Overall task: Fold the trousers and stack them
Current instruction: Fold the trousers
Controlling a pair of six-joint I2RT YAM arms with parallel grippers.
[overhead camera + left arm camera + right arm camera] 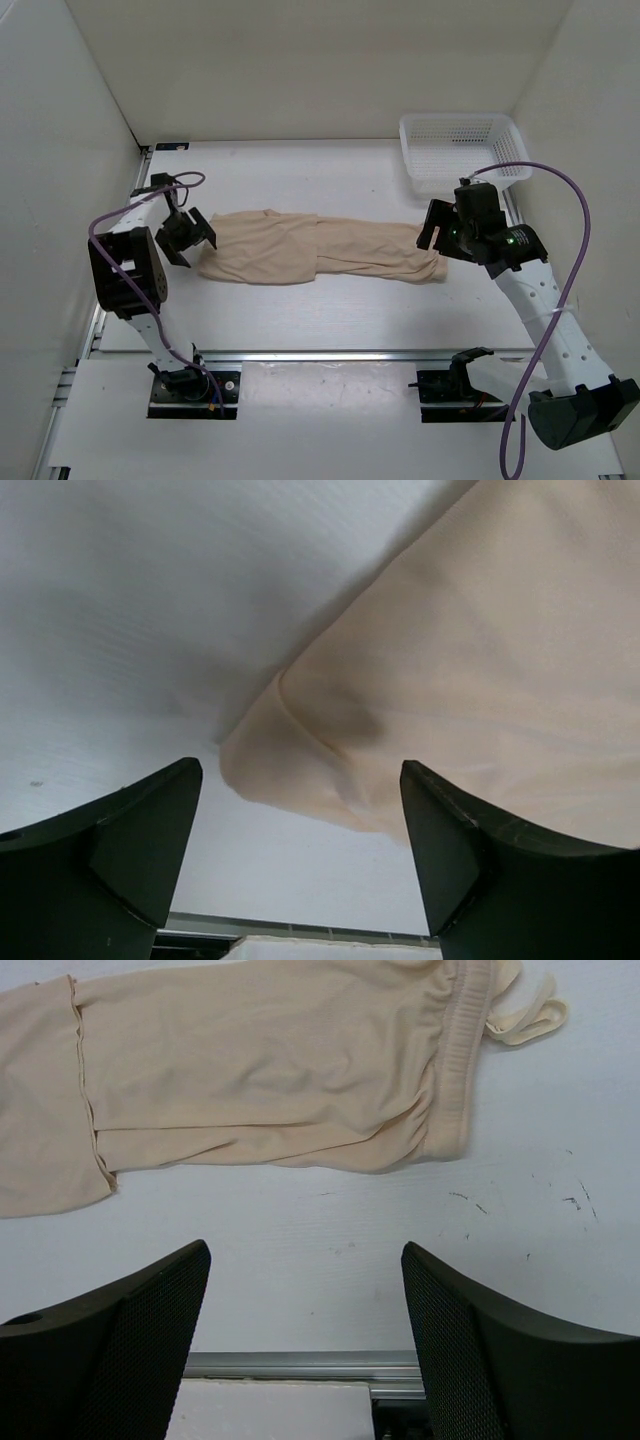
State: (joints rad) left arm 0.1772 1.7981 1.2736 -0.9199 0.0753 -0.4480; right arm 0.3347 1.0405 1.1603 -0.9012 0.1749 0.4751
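Fingers (130, 840) on both arms wide apart, trousers (310, 250) ungripped.

My light beige trousers (300, 250) are lying flat and wrinkly across the middle of the table (300, 320), running left to right. The elastic waistband (455, 1060) is at the right end, and the left half looks doubled over.
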